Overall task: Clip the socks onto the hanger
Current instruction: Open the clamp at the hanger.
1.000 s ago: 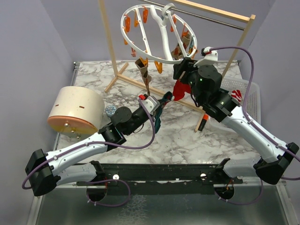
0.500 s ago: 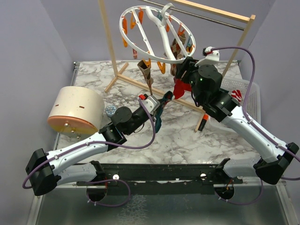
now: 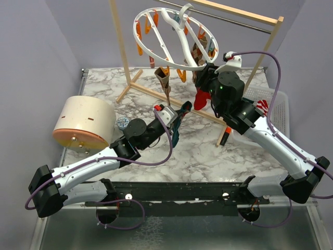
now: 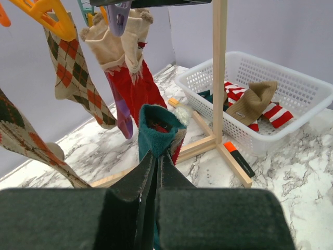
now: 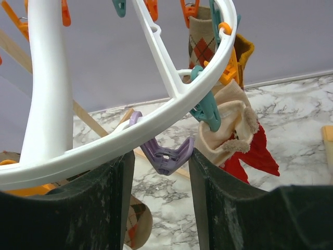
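Observation:
The hanger (image 3: 171, 39), a white ring with orange and teal clips, hangs tilted from the wooden rack; it also shows in the right wrist view (image 5: 171, 104). My right gripper (image 3: 206, 74) is at its near right rim, open, one jaw on each side of a purple clip (image 5: 166, 153) under the ring. A red sock with a tan cuff (image 5: 237, 133) hangs from a teal clip beside it. My left gripper (image 4: 156, 153) is shut on a dark teal sock (image 4: 156, 127), held up below the ring (image 3: 176, 122). Argyle socks (image 4: 73, 67) hang clipped.
A white basket (image 4: 307, 88) at the right holds red-white striped and tan socks. The wooden rack frame (image 3: 122, 47) stands at the back. An orange-black marker (image 4: 238, 156) lies by its foot. A cream round container (image 3: 86, 122) sits at the left.
The hanger ring has swung and tilted a little, and my right gripper has closed partway at its rim. The left arm with the teal sock has not moved.

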